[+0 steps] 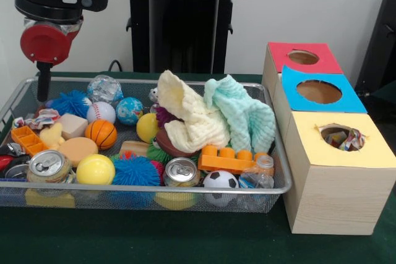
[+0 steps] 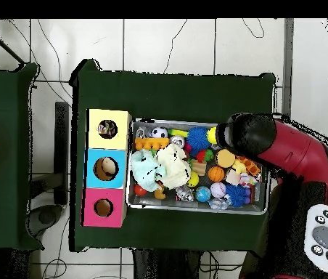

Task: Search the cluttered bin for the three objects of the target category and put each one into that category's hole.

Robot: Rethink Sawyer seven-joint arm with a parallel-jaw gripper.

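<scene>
Boxes: three pale wooden boxes stand in a row beside the bin, topped red (image 1: 303,57), blue (image 1: 322,89) and yellow (image 1: 342,143); each has one round hole.
Hole: the hole (image 1: 341,136) in the yellow-topped box has a ragged edge and sits about the middle of that top; in the overhead view it is the box at the row's upper end.
Wrappers counted: two places show the print. One crumpled wrapper (image 1: 41,117) lies inside the bin at its left end in the front view; more of the same print fills the yellow box's hole (image 2: 108,130), how many pieces I cannot tell.
Wrapper look: white, thin, crumpled, with red, yellow and blue print.
Wrapper axis: the bin wrapper's long axis runs roughly along the bin's length, lying on top of the clutter; no clear pointing end.
Bin: the wire mesh basket (image 1: 154,189) is long across the front view, packed with clutter.
Cloths: two, one cream (image 1: 189,115) and one mint (image 1: 244,112), heaped side by side.
Cans: two silver cans (image 1: 48,166) near the front rim.
Balls: a basketball (image 1: 101,133), a baseball (image 1: 100,112), a soccer ball (image 1: 220,181) and a yellow ball (image 1: 95,169).
Gripper: the gripper (image 1: 43,88) hangs at the bin's left far corner, just above the wrapper; whether its fingers are apart or together cannot be told.
</scene>
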